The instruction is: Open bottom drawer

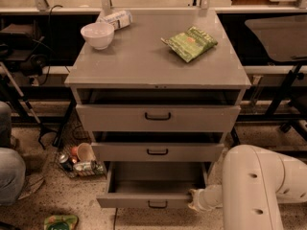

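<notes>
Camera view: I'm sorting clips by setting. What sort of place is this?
Likely a lab or workshop: grey cabinet, benches with cables behind, speckled floor. The gripper is at the open bottom drawer, right front corner.

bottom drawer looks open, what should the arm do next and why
Probably back the gripper away from the bottom drawer: it already sticks out well past the middle drawer above, its grey inside showing, and the gripper sits at its right front corner.
</notes>
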You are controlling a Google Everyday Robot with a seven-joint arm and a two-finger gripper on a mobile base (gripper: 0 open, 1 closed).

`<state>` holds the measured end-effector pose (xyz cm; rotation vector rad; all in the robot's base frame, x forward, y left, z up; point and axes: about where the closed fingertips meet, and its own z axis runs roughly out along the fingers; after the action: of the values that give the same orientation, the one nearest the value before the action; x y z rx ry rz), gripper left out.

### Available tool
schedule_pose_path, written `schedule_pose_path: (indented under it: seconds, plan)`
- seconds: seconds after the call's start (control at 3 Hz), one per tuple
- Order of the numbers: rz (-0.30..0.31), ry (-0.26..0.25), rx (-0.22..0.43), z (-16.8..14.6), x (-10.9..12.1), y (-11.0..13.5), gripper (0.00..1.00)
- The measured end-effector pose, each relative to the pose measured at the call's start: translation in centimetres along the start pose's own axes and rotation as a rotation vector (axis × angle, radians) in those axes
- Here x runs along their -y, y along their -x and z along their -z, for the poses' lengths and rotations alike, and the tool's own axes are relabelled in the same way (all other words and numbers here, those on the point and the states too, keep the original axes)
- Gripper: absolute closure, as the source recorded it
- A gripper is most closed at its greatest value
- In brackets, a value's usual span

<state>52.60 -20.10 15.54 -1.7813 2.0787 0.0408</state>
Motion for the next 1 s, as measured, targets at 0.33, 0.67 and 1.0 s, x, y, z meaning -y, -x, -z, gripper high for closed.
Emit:
schedule_pose_path:
  seconds: [0.33, 0.67, 1.0]
  plan:
    - [-0.005, 0.001, 0.001, 0.1, -0.3, 0.0, 1.00]
    - [-0.050, 0.007, 0.013, 0.7, -2.6, 0.0, 1.00]
    - [-0.050, 0.007, 0.013, 0.7, -2.6, 0.0, 1.00]
